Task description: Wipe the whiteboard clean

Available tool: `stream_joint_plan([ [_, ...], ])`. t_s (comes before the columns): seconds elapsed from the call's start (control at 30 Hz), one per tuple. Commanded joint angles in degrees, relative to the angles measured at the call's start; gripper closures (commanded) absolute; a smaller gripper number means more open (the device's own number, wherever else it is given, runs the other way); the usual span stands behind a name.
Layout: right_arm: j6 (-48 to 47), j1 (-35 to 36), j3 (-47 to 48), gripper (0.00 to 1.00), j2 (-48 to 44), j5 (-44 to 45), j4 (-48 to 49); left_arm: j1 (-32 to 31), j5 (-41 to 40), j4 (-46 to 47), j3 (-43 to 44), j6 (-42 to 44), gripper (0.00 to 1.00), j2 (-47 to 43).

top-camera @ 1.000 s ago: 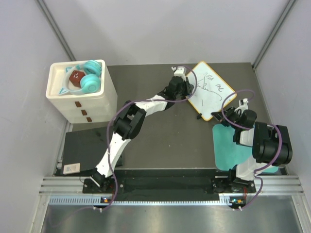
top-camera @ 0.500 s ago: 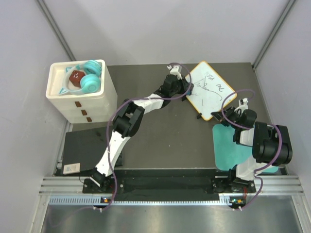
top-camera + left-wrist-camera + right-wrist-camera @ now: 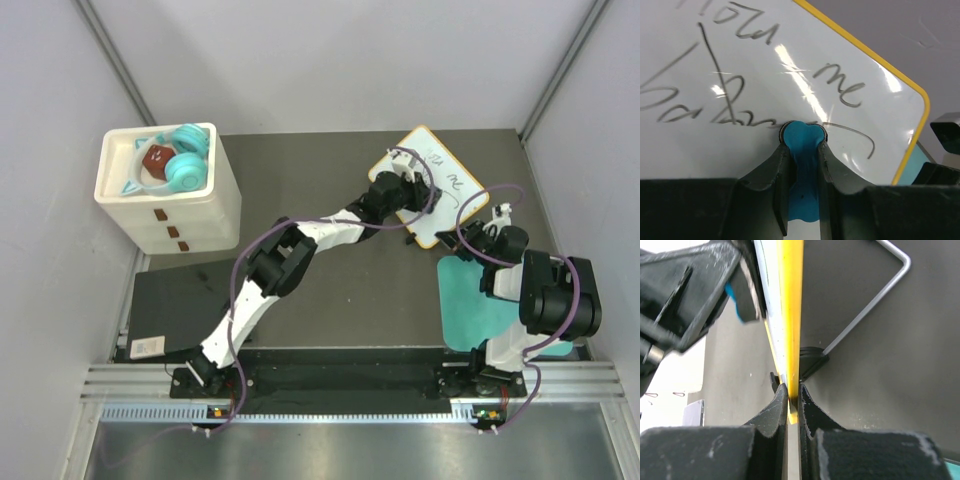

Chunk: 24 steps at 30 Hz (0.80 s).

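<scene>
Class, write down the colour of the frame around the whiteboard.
Orange-yellow. The frame of the whiteboard shows best in the left wrist view.

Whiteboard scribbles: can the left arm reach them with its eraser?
Probably yes: the left fingers hold the blue eraser right at the whiteboard, beside the scribbles, with nothing between them.
</scene>
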Motion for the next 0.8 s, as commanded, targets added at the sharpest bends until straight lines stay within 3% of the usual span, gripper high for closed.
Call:
stream_joint_plan([
  [0.0, -0.74, -0.05, 1.35, 1.0, 0.61, 0.15, -0.43, -3.57, 2.78, -9.54, -2.1, 2.11, 1.0, 2.44],
  [0.17, -0.74, -0.05, 1.36, 1.0, 0.69, 0.06, -0.34, -3.48, -0.56, -9.89, -9.3, 1.58, 1.0, -0.63],
  [0.4, -0.56, -0.05, 1.27, 1.0, 0.78, -0.21, 0.01, -3.57, 1.37, -13.14, -13.52, -0.88, 1.0, -2.03],
  [0.53, -0.56, -0.05, 1.18, 1.0, 0.96, -0.38, 0.18, -2.7, -0.3, -8.85, -18.18, -1.75, 1.0, -3.01],
  [0.77, -0.39, -0.05, 1.36, 1.0, 1.13, -0.65, 0.53, 0.65, -0.91, -12.26, -8.71, -5.01, 1.0, 1.03],
])
